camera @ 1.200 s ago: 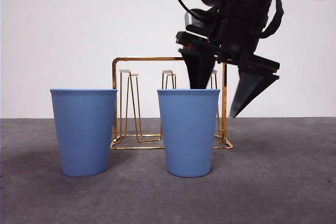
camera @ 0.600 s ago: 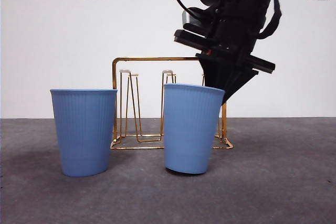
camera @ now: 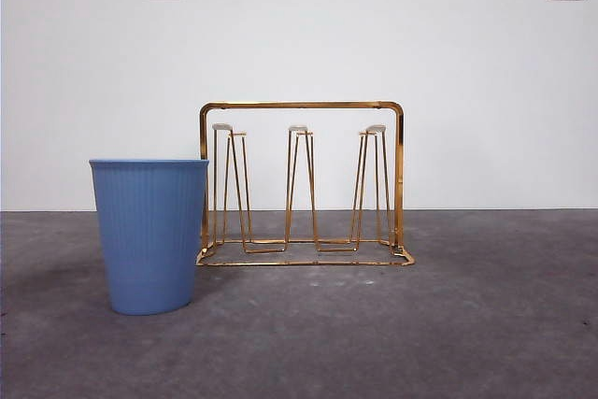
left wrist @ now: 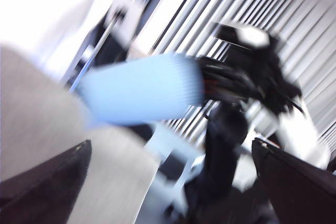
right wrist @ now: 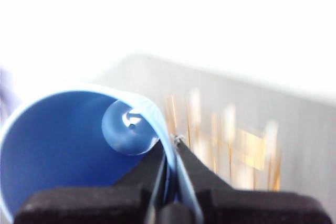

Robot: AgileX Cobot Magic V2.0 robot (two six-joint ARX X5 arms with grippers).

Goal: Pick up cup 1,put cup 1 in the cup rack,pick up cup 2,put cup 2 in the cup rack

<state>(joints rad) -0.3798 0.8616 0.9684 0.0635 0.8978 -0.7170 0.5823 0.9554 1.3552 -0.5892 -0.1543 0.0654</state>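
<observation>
Front view: the grey matte table (camera: 467,324) is bare to the right of the cup rack (camera: 301,184) and in front of it. No arm is seen in this view. 1 blue cup (camera: 149,235) is seen upright on the table, just left of the rack and nearer the camera; its rim overlaps the rack's left post in the picture, and contact cannot be judged.

The rack is made of thin gold-coloured wire: 1 rectangular arched frame and 3 pairs of upright pegs with pale tips. All pegs are bare. The standing cup is finely ribbed, tapered toward its base.

Right wrist view: a second blue cup (right wrist: 79,150) is pinched at its rim by the right gripper (right wrist: 172,182), 1 jaw inside the wall and 1 outside. The rack is seen blurred beyond it.

Left wrist view: the left gripper (left wrist: 173,182) is spread wide, nothing between its jaws. The held cup is seen blurred, lifted off the table.
</observation>
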